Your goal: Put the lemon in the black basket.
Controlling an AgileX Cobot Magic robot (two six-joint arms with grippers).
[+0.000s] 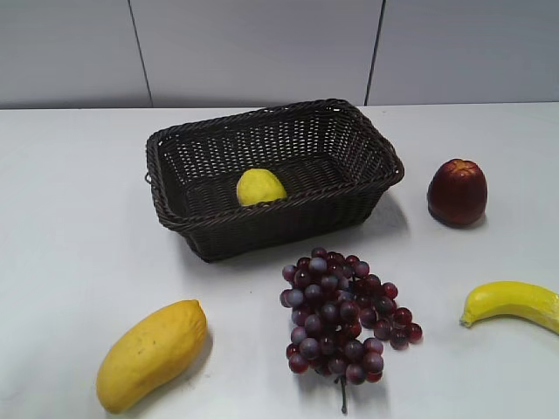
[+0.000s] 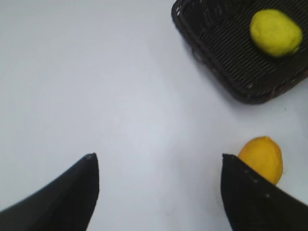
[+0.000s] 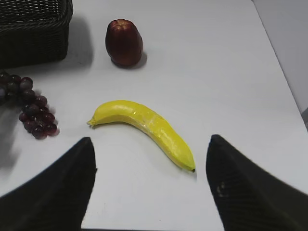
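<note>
The lemon [image 1: 260,187] lies inside the black basket [image 1: 360,127], near its front wall; it also shows in the left wrist view [image 2: 275,32] on the basket's floor [image 2: 216,43]. A corner of the basket shows in the right wrist view [image 3: 33,29]. My left gripper [image 2: 156,156] is open and empty above bare table, left of the basket. My right gripper [image 3: 150,139] is open and empty above the table near the banana. Neither gripper shows in the exterior view.
A mango [image 1: 150,353] lies front left, also in the left wrist view [image 2: 262,158]. Purple grapes [image 1: 343,319] lie in front of the basket. A dark red apple [image 1: 457,192] stands at the right. A banana [image 1: 513,302] lies front right, also in the right wrist view [image 3: 144,127].
</note>
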